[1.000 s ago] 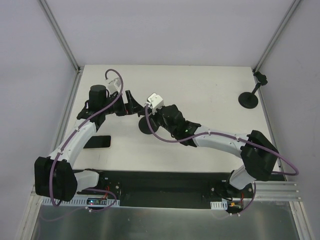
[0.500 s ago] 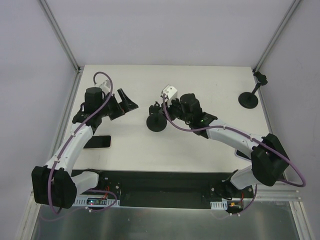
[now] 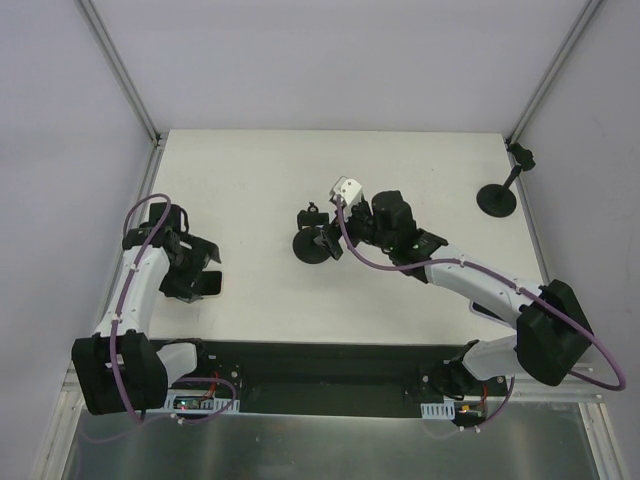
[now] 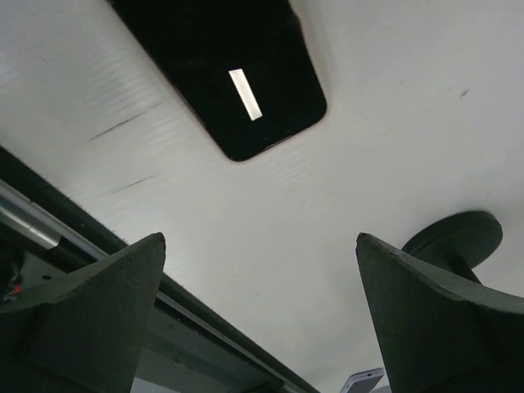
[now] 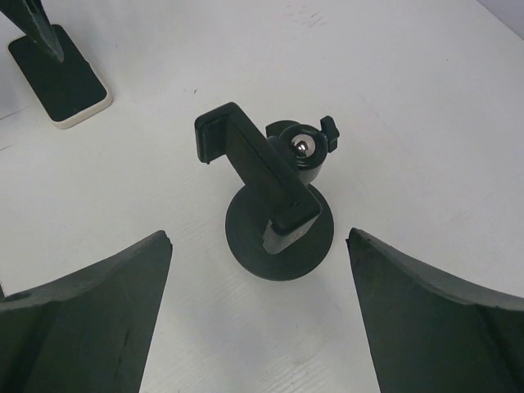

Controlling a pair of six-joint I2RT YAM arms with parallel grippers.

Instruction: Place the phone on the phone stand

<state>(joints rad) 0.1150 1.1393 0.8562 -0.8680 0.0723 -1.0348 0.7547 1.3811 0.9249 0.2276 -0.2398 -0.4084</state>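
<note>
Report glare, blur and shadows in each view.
Left wrist: a bright bar of glare sits on the phone screen, and the near fingers are dark and soft. Right wrist: the phone stand is sharp, its ball joint glints, and shadows are faint. Top external: even light on the table, with only soft shadows.
</note>
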